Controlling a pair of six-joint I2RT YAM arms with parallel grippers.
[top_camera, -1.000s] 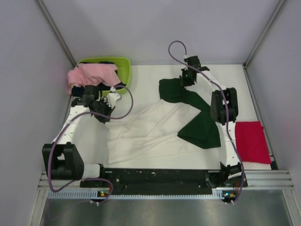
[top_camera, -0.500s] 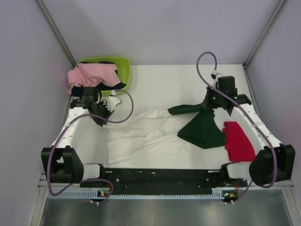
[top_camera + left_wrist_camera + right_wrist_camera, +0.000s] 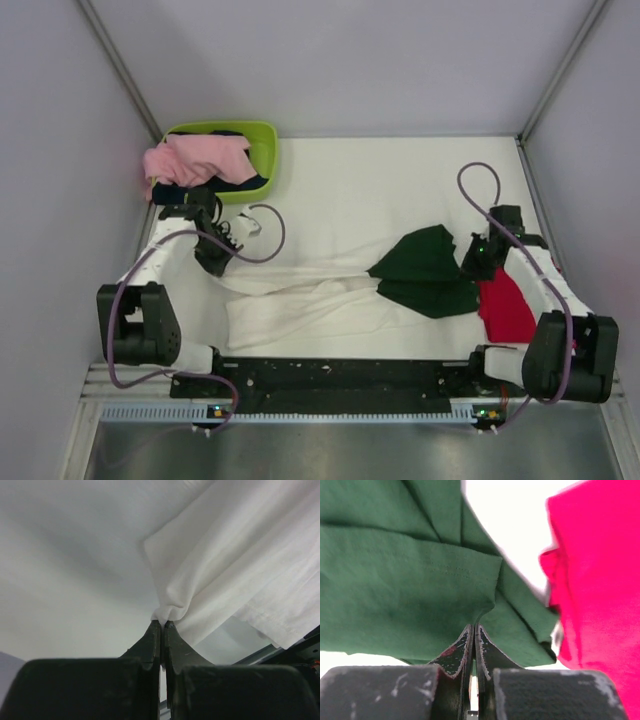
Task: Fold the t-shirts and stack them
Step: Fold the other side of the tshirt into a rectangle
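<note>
The white t-shirt with dark green sleeves lies bunched across the near middle of the table. Its print is hidden. My left gripper is shut on the white cloth's left edge. My right gripper is shut on a green sleeve edge folded over the shirt's right end. The red t-shirt lies at the right, partly under my right arm, and shows at the right of the right wrist view.
A lime-green basket stands at the back left with pink and dark cloth in it. The black arm base rail runs along the near edge. Grey walls close in on both sides.
My right gripper has pulled the green sleeve from the far middle toward the near right, folding it over. My left gripper has shifted slightly nearer, still holding the white edge.
</note>
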